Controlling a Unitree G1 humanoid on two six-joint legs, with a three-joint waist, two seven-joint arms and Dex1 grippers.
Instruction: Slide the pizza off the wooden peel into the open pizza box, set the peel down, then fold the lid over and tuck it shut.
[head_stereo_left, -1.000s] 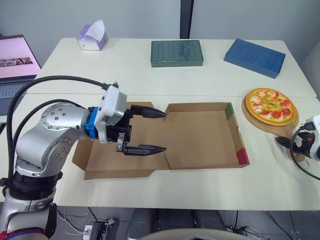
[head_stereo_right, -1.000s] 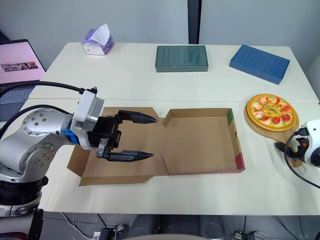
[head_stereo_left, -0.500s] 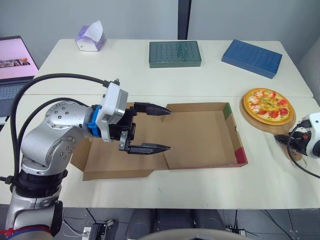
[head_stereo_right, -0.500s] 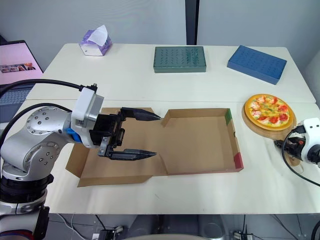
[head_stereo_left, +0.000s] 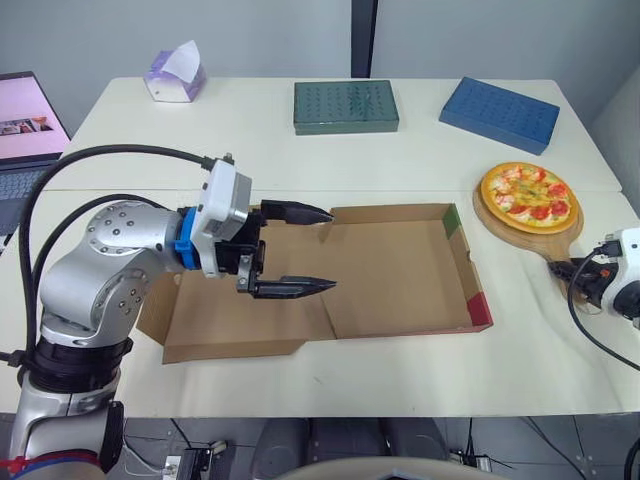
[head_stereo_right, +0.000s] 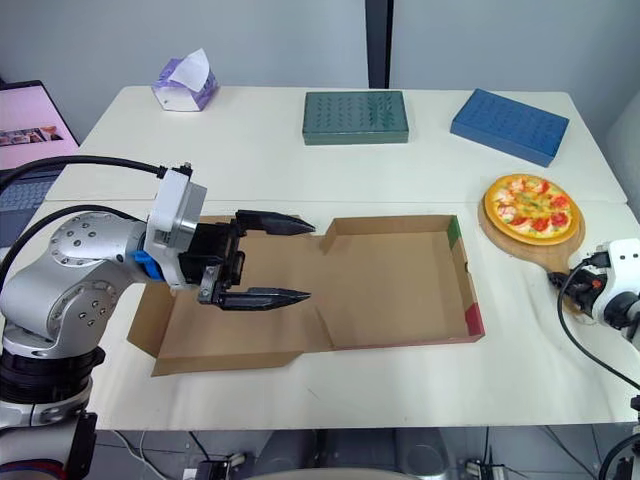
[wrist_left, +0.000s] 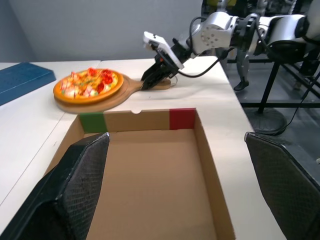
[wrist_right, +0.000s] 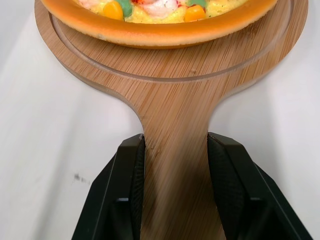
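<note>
Pizza (head_stereo_left: 525, 192), orange-rimmed with red toppings, covers round wooden peel (wrist_right: 175, 105).

We see our left arm (head_stereo_left: 110, 260) in rounded silver shells, a blue collar (head_stereo_left: 186, 255), white wrist block (head_stereo_left: 222, 215), black cable (head_stereo_left: 130, 150) arching at eleven o'clock, tapered black fingers (head_stereo_left: 290, 288)

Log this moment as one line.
right gripper: shut on wooden peel handle | left gripper: open, over pizza box | pizza: on wooden peel | pizza box: open, empty
</note>
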